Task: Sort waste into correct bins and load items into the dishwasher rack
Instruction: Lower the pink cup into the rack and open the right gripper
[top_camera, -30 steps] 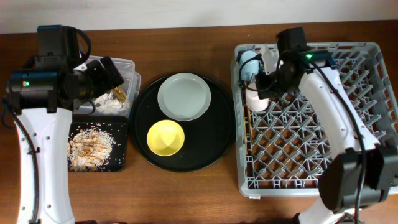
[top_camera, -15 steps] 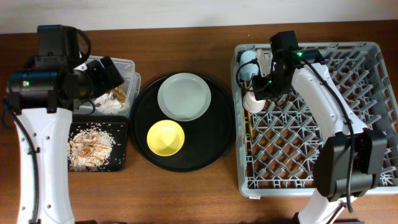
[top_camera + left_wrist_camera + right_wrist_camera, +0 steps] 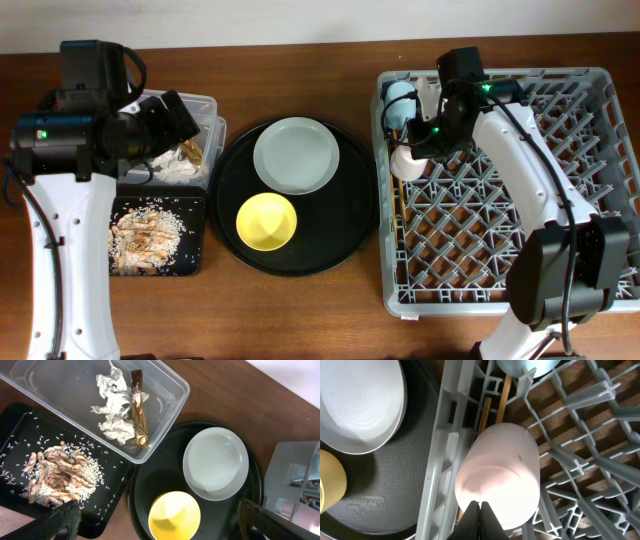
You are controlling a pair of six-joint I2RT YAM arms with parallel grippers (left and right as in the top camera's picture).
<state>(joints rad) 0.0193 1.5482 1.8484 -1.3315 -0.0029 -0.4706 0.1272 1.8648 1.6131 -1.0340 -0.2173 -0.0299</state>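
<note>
My right gripper (image 3: 418,148) (image 3: 480,504) is shut inside the dishwasher rack (image 3: 600,78) (image 3: 445,460), its joined tips resting against the pink cup (image 3: 406,162) (image 3: 500,475) by the rack's left wall. No wall of the cup shows between the fingers. The light-blue cup (image 3: 400,100) (image 3: 525,366) sits just beyond, and the chopsticks (image 3: 399,198) (image 3: 495,402) lie under the pink cup. My left gripper (image 3: 180,122) (image 3: 157,520) hangs open high over the bins, holding nothing. The yellow bowl (image 3: 266,221) (image 3: 175,516) and the plate (image 3: 295,155) (image 3: 216,463) rest on the round black tray (image 3: 340,240).
The clear box (image 3: 207,104) (image 3: 60,390) holds crumpled paper (image 3: 112,405) and a gold-brown wrapper (image 3: 138,410). The shallow black tray (image 3: 195,255) (image 3: 20,425) holds food scraps (image 3: 148,235) (image 3: 57,472). Most of the rack's pegs to the right stand bare.
My right arm has shifted slightly left, and the pink cup has moved a little with it toward the rack's left wall. The left arm has not moved.
</note>
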